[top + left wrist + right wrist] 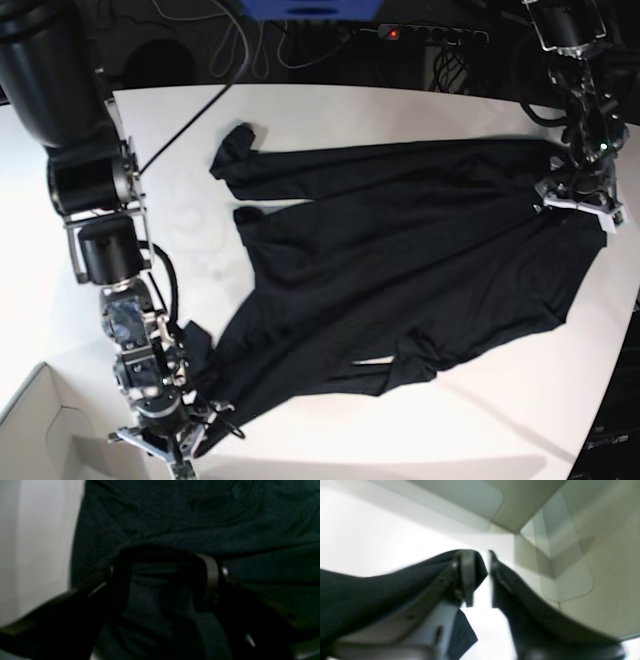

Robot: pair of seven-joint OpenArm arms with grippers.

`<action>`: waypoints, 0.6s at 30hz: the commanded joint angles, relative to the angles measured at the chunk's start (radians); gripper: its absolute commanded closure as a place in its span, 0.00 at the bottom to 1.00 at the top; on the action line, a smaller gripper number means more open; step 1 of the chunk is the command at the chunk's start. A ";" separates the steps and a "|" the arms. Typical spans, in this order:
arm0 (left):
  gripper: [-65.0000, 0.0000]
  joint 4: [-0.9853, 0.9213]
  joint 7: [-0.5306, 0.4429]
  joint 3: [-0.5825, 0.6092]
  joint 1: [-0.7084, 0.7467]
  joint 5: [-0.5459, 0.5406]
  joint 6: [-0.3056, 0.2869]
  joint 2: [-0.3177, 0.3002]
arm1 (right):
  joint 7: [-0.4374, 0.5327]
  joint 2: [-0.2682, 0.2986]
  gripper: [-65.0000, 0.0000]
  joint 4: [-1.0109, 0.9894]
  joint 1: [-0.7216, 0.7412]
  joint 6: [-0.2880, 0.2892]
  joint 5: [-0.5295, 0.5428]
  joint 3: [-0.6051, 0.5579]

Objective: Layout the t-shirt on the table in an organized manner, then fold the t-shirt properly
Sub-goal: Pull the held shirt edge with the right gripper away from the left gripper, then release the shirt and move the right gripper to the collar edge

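A: What carries everything here?

B: 1 white table [330,110] with a curved edge, matte and smooth.

A: And what lies directly on it?

B: 1 black t-shirt [400,260], spread wide and wrinkled, running from about 7 o'clock up to 2 o'clock in the base view. A sleeve bunches toward 10 o'clock. Bare white tabletop shows at 12 o'clock and at 5 o'clock.

A: Anything more?

B: A thin dark cable [185,120] crosses the tabletop near 11 o'clock.
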 commanded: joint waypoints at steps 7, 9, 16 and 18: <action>0.43 0.011 0.007 -0.003 -0.003 0.001 0.009 -0.034 | -0.007 0.011 0.45 0.091 0.006 -0.011 -0.007 0.010; 0.43 0.011 0.007 -0.003 -0.003 -0.001 0.009 -0.037 | -0.085 0.031 0.41 0.225 -0.062 -0.011 -0.007 0.014; 0.43 0.009 0.007 -0.003 -0.013 0.002 0.009 -0.037 | -0.284 0.060 0.41 0.768 -0.464 -0.011 -0.005 0.015; 0.43 0.003 0.006 -0.003 -0.014 0.004 0.009 -0.037 | -0.329 0.052 0.41 0.892 -0.591 -0.011 -0.005 0.015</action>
